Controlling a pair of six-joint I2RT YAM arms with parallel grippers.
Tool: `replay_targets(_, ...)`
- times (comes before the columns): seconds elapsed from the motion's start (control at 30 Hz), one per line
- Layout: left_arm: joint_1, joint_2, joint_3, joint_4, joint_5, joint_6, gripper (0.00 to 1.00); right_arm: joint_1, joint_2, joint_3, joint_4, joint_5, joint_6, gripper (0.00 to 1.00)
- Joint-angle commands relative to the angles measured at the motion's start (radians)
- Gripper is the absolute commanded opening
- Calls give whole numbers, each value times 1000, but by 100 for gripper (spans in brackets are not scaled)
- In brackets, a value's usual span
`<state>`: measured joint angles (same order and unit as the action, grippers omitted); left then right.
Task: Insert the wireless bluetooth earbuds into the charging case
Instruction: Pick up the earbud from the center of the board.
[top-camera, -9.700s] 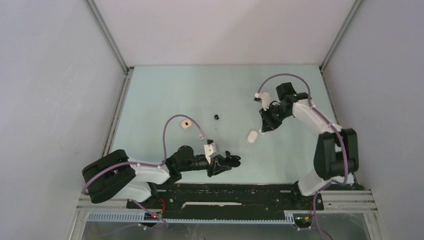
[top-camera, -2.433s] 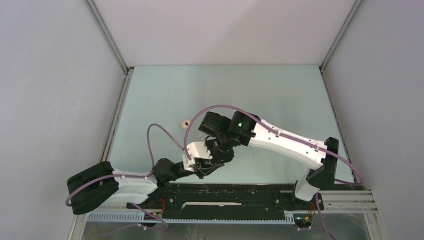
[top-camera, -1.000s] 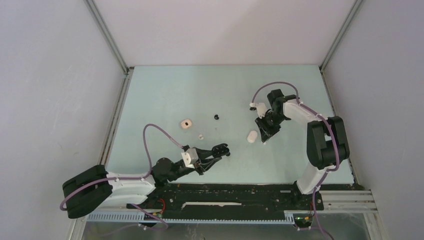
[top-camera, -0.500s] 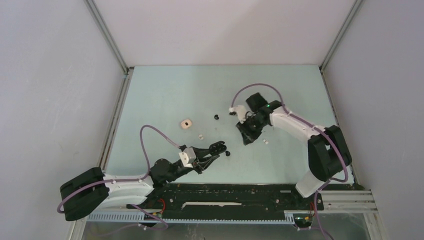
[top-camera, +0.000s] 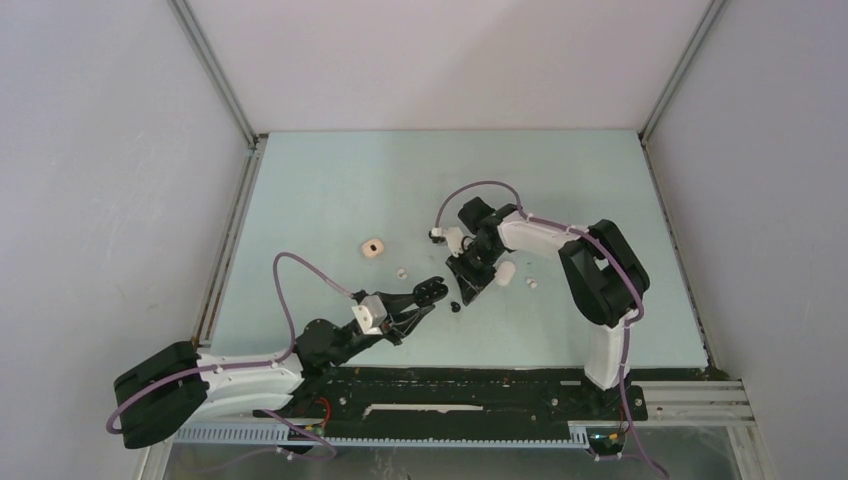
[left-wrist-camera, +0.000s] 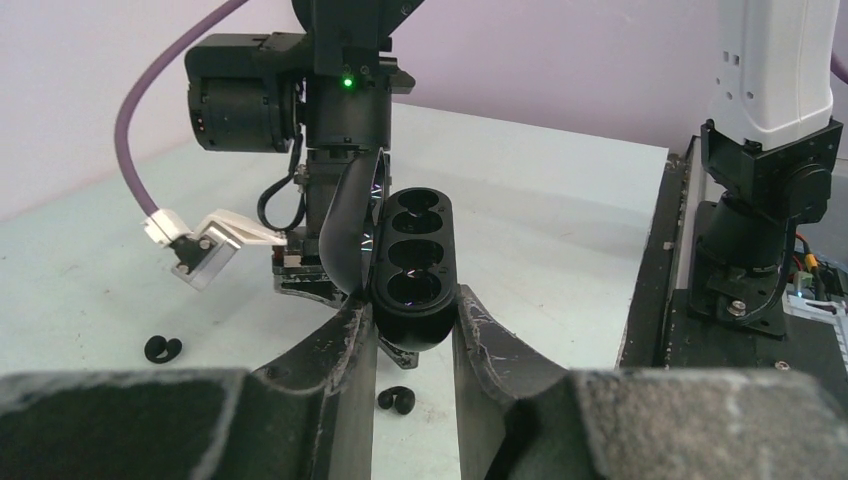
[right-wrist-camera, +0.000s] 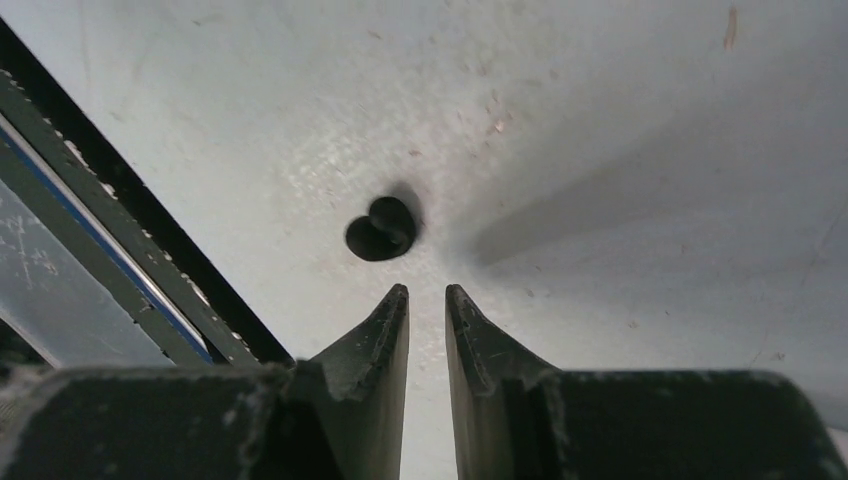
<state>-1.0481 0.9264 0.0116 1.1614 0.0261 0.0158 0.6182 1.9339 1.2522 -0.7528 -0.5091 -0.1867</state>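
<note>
Your right arm has swung inward since a second ago. It has left the side of the white pill-shaped plastic case (top-camera: 506, 270), and the right tool (top-camera: 466, 292) now hangs just in front of the left tool (left-wrist-camera: 412, 305). The left arm has shifted too.

At your left tool, both fingers are pinching the lower end of the black pill-shaped charging case (left-wrist-camera: 412, 270). The case's open face, with its round recesses, is turned back toward the wrist camera. Just below those fingertips a tiny black rounded earbud (left-wrist-camera: 397, 399) lies on the pale green counter (top-camera: 330, 190). Right behind the case stands the wrist of the right arm. Farther off to that tool's left, a second black earbud (left-wrist-camera: 163, 347) rests on the counter.

At your right tool, the fingers point down at the counter with only a slim gap between them and nothing in it. The first black earbud sits just past the tips, apart from both.

Farther out, one small white earbud (top-camera: 532, 283) lies just beyond the white case. Another white earbud (top-camera: 401, 271) lies to the left tool's far left. A cream squarish plastic case (top-camera: 372, 247) sits beyond that again.
</note>
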Motion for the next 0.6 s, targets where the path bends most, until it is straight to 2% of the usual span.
replay_targets(0.0,-3,-20,-46,39,-23,30,0,31,19,55,19,-45,38,23)
replay_targets(0.57,-3,-25,-48,34,-18,39,0,81,76,74,27,11,53,28)
